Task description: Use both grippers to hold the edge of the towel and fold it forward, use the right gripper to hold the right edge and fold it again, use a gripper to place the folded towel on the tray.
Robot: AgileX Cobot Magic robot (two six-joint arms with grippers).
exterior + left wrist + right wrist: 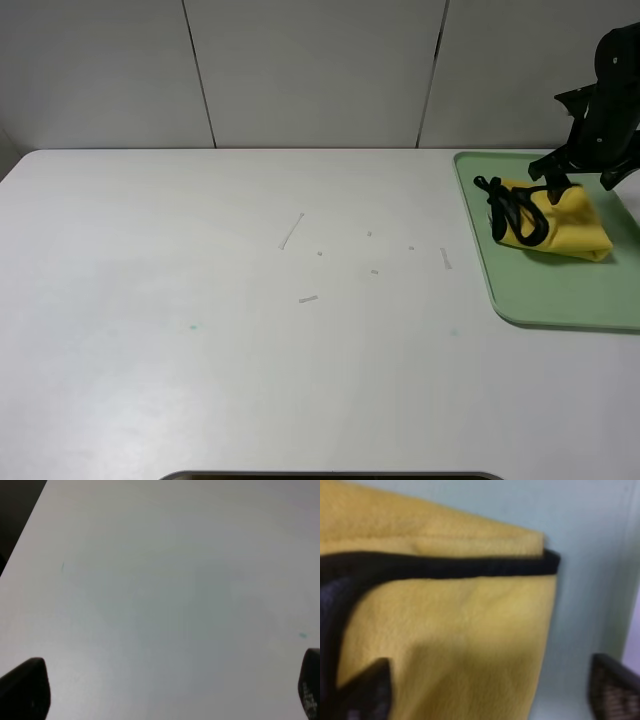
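The right gripper (556, 180) is standing with jaws spread and released directly over the folded yellow towel (556, 226), which is lying beneath it on the green tray (560, 295), long axis running toward the tray's right side; the left gripper (165, 700), also spread and empty, is hovering over bare table (165, 590).

The towel (552, 222) lies bunched in the tray (560, 290) – at the table's (250, 330) far right, toward the tray's back end.

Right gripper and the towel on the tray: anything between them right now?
Nothing. In the right wrist view the right gripper has its fingertips spread either side of the folded towel's edge, directly above it. The exterior high view shows the towel lying on the tray.
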